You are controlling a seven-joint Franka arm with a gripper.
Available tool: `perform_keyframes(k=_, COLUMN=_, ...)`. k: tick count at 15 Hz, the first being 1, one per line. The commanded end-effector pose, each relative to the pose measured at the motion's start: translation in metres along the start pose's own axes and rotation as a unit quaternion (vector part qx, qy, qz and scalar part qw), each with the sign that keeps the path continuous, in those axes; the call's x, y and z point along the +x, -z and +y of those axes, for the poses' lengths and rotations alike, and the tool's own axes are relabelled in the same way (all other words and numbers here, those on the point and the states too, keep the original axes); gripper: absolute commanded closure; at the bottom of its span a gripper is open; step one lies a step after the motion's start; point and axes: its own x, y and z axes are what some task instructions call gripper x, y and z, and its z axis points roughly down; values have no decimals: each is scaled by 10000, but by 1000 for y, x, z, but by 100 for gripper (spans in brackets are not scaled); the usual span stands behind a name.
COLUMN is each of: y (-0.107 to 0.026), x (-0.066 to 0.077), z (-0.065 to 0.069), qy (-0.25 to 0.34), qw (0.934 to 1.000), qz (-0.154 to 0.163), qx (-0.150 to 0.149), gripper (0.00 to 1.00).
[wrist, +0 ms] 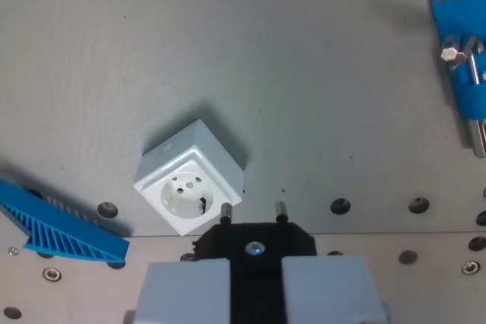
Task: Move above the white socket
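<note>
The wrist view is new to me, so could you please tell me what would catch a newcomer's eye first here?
The white socket stands out first, a cube sitting on the grey table slightly left of centre, its round face turned toward the camera. Just below it, the black plug with two metal pins is held in the gripper at the bottom edge. Bright blue parts frame the scene: a ribbed blue piece at lower left and a blue tool holder at upper right.

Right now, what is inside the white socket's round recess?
The white socket shows small holes and a dark metal clip in its recess. The black plug in the end effector overlaps its lower corner.
</note>
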Motion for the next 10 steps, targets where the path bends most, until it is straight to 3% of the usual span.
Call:
perform_keyframes(k=1, y=-5, x=-3, z=-1, qy=245, qw=9997, qz=45, qx=0, gripper=100)
perform_keyframes(k=10, y=-22, x=-13, z=-5, qy=768, qw=9966, qz=286, qx=-10, gripper=100)
